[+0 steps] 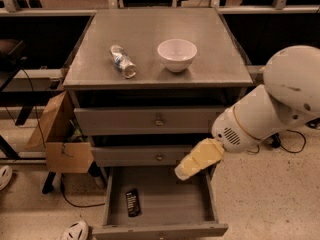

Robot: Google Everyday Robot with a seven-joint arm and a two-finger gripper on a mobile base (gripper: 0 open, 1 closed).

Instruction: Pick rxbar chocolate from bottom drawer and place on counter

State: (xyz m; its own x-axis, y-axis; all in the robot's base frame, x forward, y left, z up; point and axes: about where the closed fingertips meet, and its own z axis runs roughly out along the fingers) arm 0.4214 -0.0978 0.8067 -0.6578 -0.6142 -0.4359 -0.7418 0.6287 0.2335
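The rxbar chocolate [132, 203] lies flat on the left part of the floor of the open bottom drawer [170, 204]. The counter [210, 54] is the grey top of the cabinet. My arm comes in from the right, and its pale yellow gripper [186, 170] hangs over the right part of the open drawer, above and to the right of the bar and apart from it. The gripper holds nothing that I can see.
A white bowl [177, 54] and a clear plastic bottle [122, 61] on its side sit on the counter. The two upper drawers [150, 120] are closed. A cardboard box [60, 141] stands left of the cabinet, and cables and shoes lie on the floor.
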